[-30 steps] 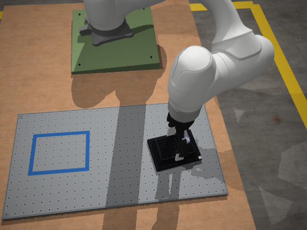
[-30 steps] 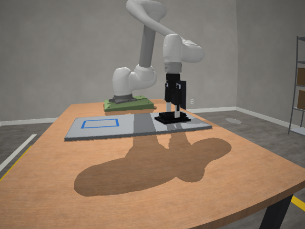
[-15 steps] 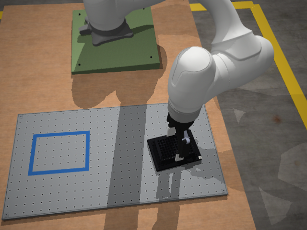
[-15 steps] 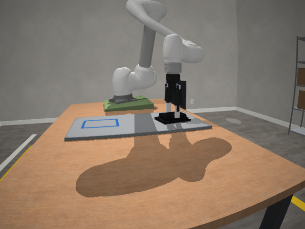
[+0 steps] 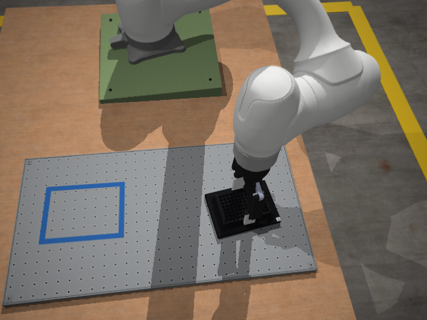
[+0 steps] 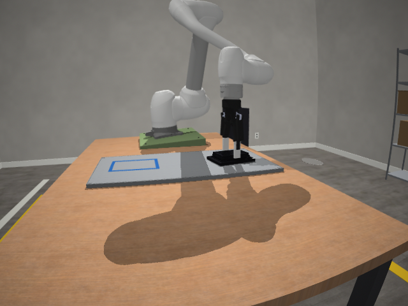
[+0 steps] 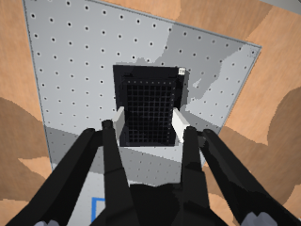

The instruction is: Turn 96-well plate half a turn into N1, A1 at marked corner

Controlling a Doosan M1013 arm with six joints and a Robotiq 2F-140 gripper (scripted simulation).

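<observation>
Wooden table (image 6: 204, 250) is carrying a grey perforated deck (image 5: 103, 269), and over its right part the gripper (image 7: 149, 123) is pointing straight down. Its white pads (image 7: 180, 125) are pressing on the two long sides of the black 96-well plate (image 5: 230, 205), so it is holding the plate. The plate is lying between the fingers, inside the black nest N1 (image 5: 215, 220). Well apart to the left, the blue outline B1 (image 5: 83, 186) is lying on the deck.

Only bare perforated deck (image 5: 165, 207) lies between the nest (image 5: 220, 232) and the taped outline (image 5: 83, 237).
</observation>
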